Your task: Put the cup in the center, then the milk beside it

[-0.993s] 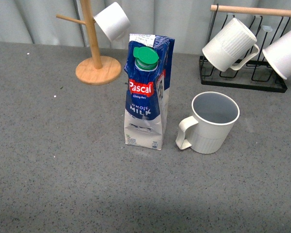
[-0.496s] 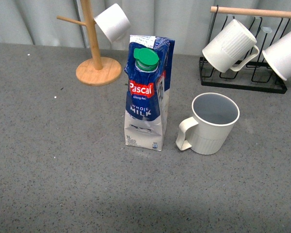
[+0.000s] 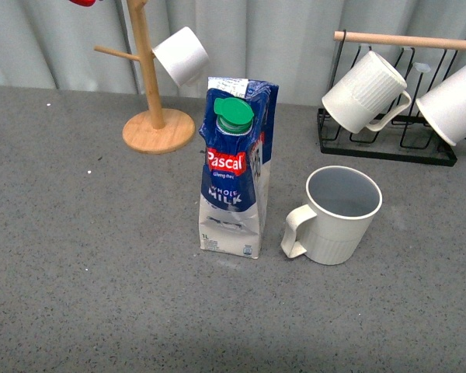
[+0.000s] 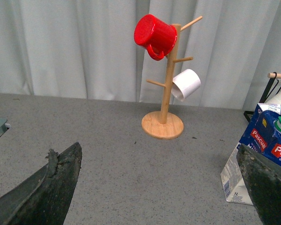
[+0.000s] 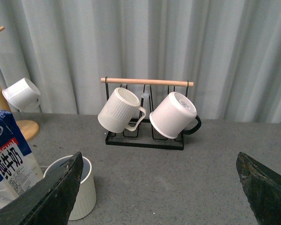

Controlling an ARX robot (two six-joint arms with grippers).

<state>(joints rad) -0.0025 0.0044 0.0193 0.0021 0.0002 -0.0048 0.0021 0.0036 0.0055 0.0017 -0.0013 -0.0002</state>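
A grey speckled table (image 3: 78,256) runs back to a pale pleated curtain (image 3: 295,39) that closes off the room behind it.

Near the middle of the table the cup (image 3: 338,215) stands upright with its handle turned toward the milk (image 3: 234,167), which stands upright just beside it with a narrow gap between them. The cup's grey inside looks empty. The milk's green cap (image 3: 234,113) is screwed on.

No arm shows in the front view. In the left wrist view the left tool (image 4: 159,187) has its two dark fingers (image 4: 47,192) spread wide at the picture's edges, holding nothing; the milk stands just past one finger, and the cup is out of that view. In the right wrist view the right tool (image 5: 159,187) is likewise spread wide and empty, with the cup just beyond one finger (image 5: 51,197) and the milk beside the cup at the picture's edge.

Further from the left tool a wooden mug tree (image 4: 165,93) stands before the curtain, carrying a red mug (image 4: 154,36) high up and a small white cup (image 4: 186,84) lower down. Beyond the right tool a black wire rack (image 5: 145,136) with a wooden bar holds two white mugs (image 5: 119,110) tilted on their sides, mouths open and empty as far as can be seen.
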